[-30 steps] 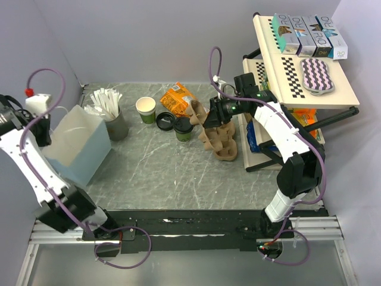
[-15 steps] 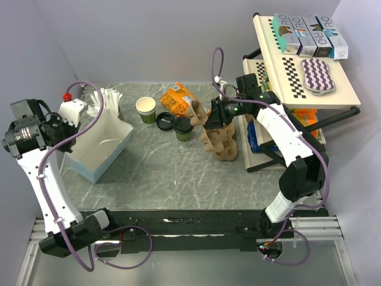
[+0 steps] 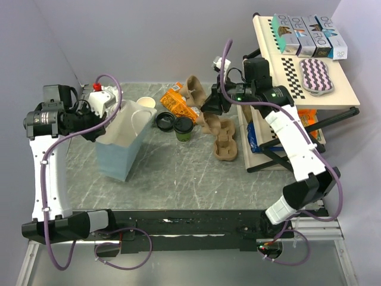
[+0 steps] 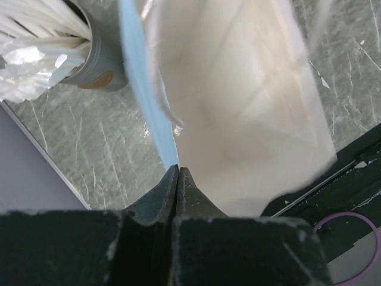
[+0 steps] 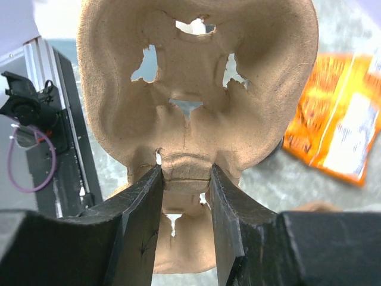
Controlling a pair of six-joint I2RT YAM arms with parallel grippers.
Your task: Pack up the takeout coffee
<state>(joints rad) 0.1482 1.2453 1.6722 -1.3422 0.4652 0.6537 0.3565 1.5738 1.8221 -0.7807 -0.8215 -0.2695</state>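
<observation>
Two white-and-green paper cups are on the grey marbled table. One is the takeout coffee, small, white above with a green band below, capped with a round black plastic lid. The other is a matching lidless cup further back, partly behind the bag's rim. That makes two black lids: one on the coffee, and one loose black plastic lid lying flat just left of it. One light-blue paper bag with a white inside stands open on the left. One orange snack packet lies at the far side. One grey cup of white sticks shows in my left wrist view, just beside the bag. Of the brown moulded-pulp cup carriers, one lifted carrier is in the air, and a table carrier lies flat below it. Whether more are nested there, I cannot tell. Four cartons sit in a row on the beige rack at the right, along with one wavy-striped pad.

My left gripper is pinched tight on the bag's upper edge, jaws together with only paper between them. My right gripper is at middling width, clamped on the lifted carrier's central ridge and holding it tilted above the table.

The coffee stands upright between the two, right of the bag and left of the table carrier. It is below my right gripper and nearer than it. Neither gripper touches it, and the bag stands between it and my left one.
</observation>
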